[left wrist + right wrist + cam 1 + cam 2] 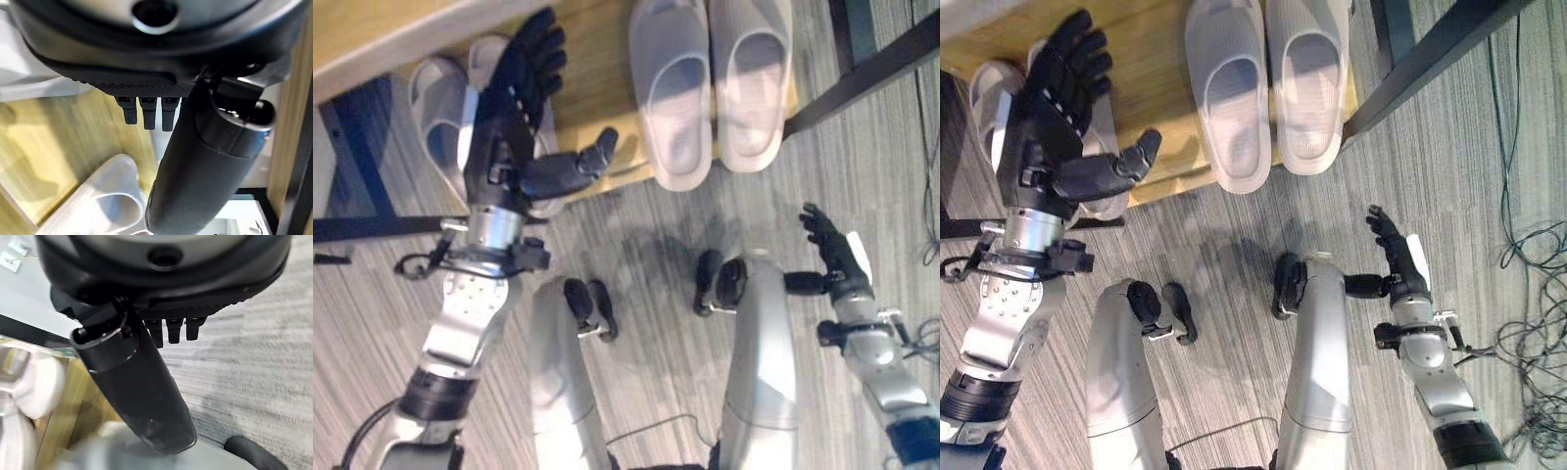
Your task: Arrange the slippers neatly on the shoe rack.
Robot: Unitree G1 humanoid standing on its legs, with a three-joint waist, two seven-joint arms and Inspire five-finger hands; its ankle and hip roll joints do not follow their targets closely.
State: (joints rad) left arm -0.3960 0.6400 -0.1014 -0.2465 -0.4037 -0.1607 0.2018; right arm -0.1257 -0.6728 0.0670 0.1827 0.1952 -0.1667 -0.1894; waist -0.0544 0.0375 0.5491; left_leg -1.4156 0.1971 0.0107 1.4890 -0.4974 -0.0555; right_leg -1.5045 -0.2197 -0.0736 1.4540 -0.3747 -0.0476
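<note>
Two pairs of pale slippers are seen on the wooden shelf [592, 88] of the shoe rack. The right pair [710, 83] is set side by side, the two slippers touching along their inner edges, with the heels hanging slightly over the shelf's front edge above the grey striped carpet [705, 225]. The left pair [450, 122] is placed near the shelf's left end and is largely covered by the left hand [514, 108], which is held above it with fingers straight and spread and the thumb stuck out toward the right pair; nothing is grasped by it. In the left wrist view a slipper [105, 200] is seen on the wood below the thumb. The right hand [1396, 250] is held well apart from the rack, over the carpet, with fingers extended and relaxed and nothing held. A dark frame bar [867, 73] of the rack is seen running diagonally beside the right pair.
</note>
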